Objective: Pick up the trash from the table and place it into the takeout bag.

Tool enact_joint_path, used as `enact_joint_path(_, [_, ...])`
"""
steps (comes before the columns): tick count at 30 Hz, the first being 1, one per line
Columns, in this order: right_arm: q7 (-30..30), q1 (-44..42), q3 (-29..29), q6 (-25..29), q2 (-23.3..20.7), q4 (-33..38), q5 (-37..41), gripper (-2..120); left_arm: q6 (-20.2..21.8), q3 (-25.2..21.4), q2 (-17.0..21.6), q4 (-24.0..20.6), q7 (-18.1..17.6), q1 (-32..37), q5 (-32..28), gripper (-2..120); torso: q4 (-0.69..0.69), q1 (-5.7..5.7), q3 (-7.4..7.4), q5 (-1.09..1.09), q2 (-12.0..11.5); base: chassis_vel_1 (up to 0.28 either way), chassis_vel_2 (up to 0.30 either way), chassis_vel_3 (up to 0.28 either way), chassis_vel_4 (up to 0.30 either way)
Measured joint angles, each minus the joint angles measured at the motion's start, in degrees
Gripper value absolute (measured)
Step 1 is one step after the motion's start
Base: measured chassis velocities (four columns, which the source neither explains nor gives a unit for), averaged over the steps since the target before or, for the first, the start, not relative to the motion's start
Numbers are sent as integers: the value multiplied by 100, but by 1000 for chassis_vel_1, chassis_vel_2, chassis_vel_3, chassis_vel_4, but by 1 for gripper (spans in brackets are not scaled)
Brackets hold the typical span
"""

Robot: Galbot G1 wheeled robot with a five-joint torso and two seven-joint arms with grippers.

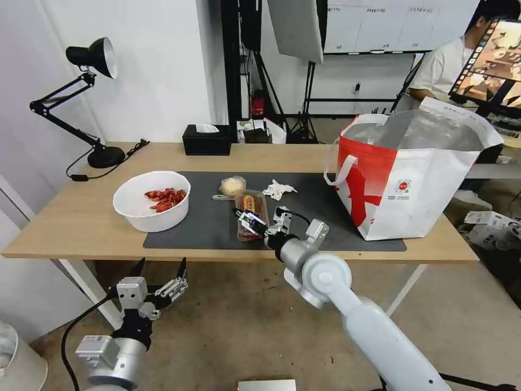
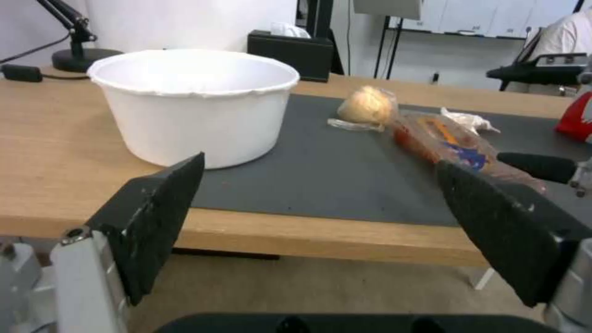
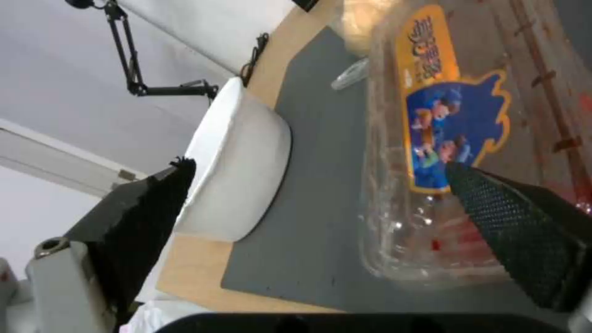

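Clear tray [image 1: 252, 216] near table [image 1: 81, 228] front edge — open right tool [image 1: 251, 221] over it, left tool [image 1: 161, 267] open below.

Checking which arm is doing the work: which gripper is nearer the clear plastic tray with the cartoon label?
Right. The right gripper is open at the clear plastic tray, one finger over its lid, one beside it. The left gripper hangs open below the light-wood table's front edge, well off.

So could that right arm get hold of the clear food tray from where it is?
Probably yes. The right pincer is open at the near end of the clear tray, one finger over its lid, and nothing blocks it.
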Motion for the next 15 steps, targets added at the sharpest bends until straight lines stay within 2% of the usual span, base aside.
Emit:
enact_joint_path(8, [-66, 8, 69, 23, -51, 73, -69, 100, 0, -10, 61, 34, 0, -54, -97, 100, 0, 0, 0, 1, 0, 0, 0, 0, 0])
enact_joint_path(10, [-534, 373, -30, -1, -252, -68, -841, 98, 8, -11, 128, 37, 0, -124, -208, 100, -1, -1, 0, 0, 0, 0, 0, 0, 0])
enact_joint_path(11, [-534, 373, -30, -1, -252, -68, -841, 98, 8, -11, 128, 37, 0, -124, -208, 100, -1, -1, 0, 0, 0, 0, 0, 0, 0])
enact_joint_path(13, [-1128, 967, -300, -5, -510, -451, -1817, 89, 88, -12, 216, 57, -2, -279, -378, 100, 0, -1, 0, 2, 0, 0, 0, 0, 0])
enact_joint_path(14, [-1128, 967, -300, -5, -510, -451, -1817, 89, 88, -12, 216, 57, -2, -279, -378, 100, 0, -1, 0, 2, 0, 0, 0, 0, 0])
enact_joint_path(15, [-1441, 1347, -459, -16, -632, -691, -2079, 84, 169, -10, 277, 56, -9, -383, -530, 100, -1, 0, 0, 1, 0, 0, 0, 0, 0])
